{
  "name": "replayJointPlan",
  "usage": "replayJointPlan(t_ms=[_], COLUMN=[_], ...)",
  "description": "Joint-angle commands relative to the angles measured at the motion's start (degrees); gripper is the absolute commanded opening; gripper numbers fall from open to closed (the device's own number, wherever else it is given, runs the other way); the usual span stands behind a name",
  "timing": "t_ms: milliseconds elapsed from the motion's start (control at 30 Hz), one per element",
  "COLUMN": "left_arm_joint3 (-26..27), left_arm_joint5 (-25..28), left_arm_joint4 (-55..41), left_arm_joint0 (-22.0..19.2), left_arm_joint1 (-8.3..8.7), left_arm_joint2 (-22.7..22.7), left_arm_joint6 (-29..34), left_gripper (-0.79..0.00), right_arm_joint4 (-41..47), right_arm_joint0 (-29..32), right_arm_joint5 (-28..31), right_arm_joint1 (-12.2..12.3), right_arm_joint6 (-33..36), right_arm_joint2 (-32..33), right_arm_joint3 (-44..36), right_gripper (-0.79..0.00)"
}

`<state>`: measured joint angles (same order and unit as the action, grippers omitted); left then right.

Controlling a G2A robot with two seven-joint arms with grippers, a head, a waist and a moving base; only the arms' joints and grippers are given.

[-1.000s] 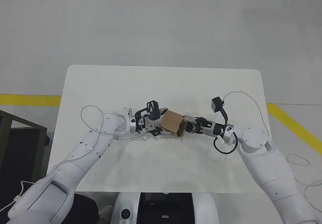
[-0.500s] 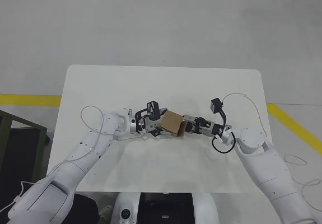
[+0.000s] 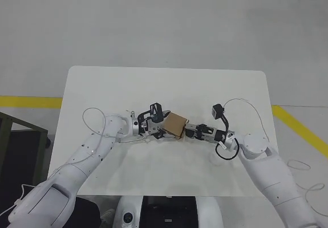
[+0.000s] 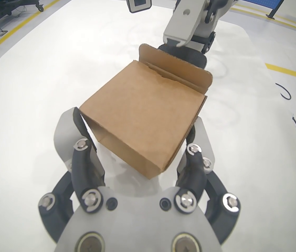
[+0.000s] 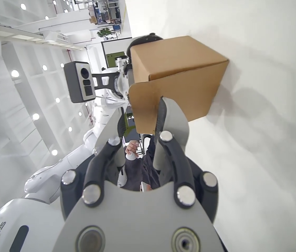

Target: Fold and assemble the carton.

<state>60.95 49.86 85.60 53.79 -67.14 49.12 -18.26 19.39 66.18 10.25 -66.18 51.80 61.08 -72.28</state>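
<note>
A small brown carton (image 3: 175,123) is held up over the middle of the white table (image 3: 124,85). My left gripper (image 3: 159,131) is shut on it, one finger pressing each side wall near the open end (image 4: 142,111). From the opposite side my right gripper (image 3: 187,130) is still closing, at the carton's rounded end flap (image 5: 142,106). Both fingers are on the flap's outer side. That flap (image 4: 176,69) stands up off the carton's far end in the left wrist view, with the right gripper (image 4: 182,45) just beyond it.
A thin cable (image 3: 249,98) loops over the table to the right of the arms, and another cable (image 3: 92,117) curls beside the left arm. A dark rack (image 3: 4,142) stands off the table's left side. Bare table surface lies ahead of and behind the carton.
The right arm has drifted a little leftward and down toward the carton, not holding the flap. The carton and the left gripper have stayed almost in place.
</note>
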Motion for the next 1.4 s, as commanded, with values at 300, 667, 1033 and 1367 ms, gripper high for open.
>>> replayJointPlan(t_ms=[300, 667, 1033, 1367], left_arm_joint3=[0.2, 0.2, 0.4, 0.5], left_arm_joint5=[0.0, -0.2, -0.1, -0.1], left_arm_joint4=[0.1, 0.1, 0.2, 0.1], left_arm_joint0=[0.0, 0.0, 0.2, 0.3], left_arm_joint1=[-0.06, -0.05, 0.07, 0.14], left_arm_joint2=[-0.2, -0.1, 0.2, 0.3], left_arm_joint6=[0.3, 0.3, 0.2, 0.2], left_gripper=[-0.114, -0.111, -0.114, -0.114], right_arm_joint4=[3.4, 0.2, -2.4, -4.4], right_arm_joint0=[1.1, 0.5, 0.4, 0.6], right_arm_joint5=[2.2, 0.9, -0.2, -1.4], right_arm_joint1=[0.0, -0.1, 0.2, 0.4], right_arm_joint6=[2.3, 1.0, 0.7, 0.4], right_arm_joint2=[0.8, -0.3, 0.2, 0.5], right_arm_joint3=[-0.3, 0.4, -0.2, -0.7], right_gripper=[-0.643, -0.736, -0.646, -0.677])
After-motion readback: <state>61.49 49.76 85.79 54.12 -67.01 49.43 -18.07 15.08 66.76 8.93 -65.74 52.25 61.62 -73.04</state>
